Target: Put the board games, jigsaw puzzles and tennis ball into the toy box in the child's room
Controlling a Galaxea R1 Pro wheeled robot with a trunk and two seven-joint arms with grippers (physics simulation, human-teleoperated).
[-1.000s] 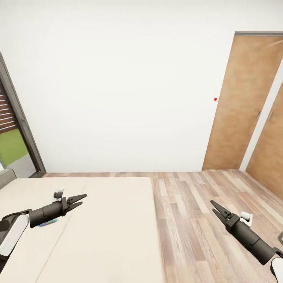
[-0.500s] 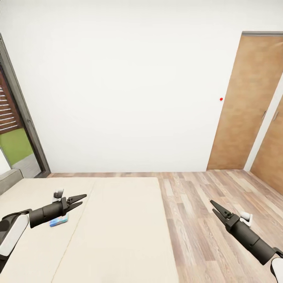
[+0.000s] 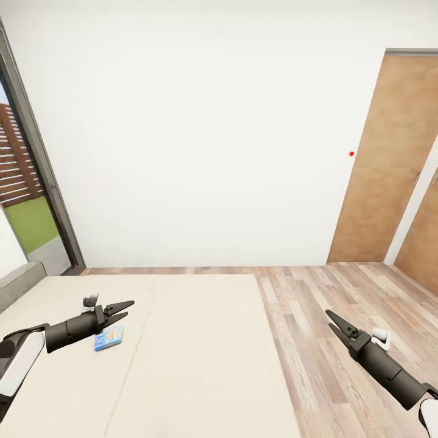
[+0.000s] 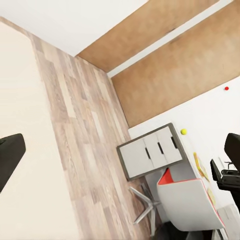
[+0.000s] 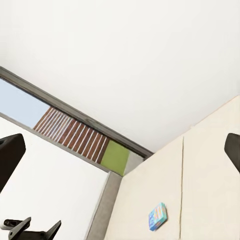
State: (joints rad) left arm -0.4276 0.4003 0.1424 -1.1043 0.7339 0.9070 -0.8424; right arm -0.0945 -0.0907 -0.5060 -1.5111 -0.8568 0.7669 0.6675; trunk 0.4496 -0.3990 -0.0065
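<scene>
- While the robot faces the bed, its left hand hangs over the mattress with its fingers wide apart, holding nothing.
- A board game lies flat on the bed just below and slightly short of that hand's tips, partly tucked under the forearm; its long axis runs roughly across the arm's line, tilted.
- From the right wrist view the same blue box sits alone on the beige bedding.
- The right hand is out over the wooden floor, well apart from the game, fingers wide apart and empty.
- The left arm is plainly nearer, so I judge a short pull back and drop suits it.
</scene>
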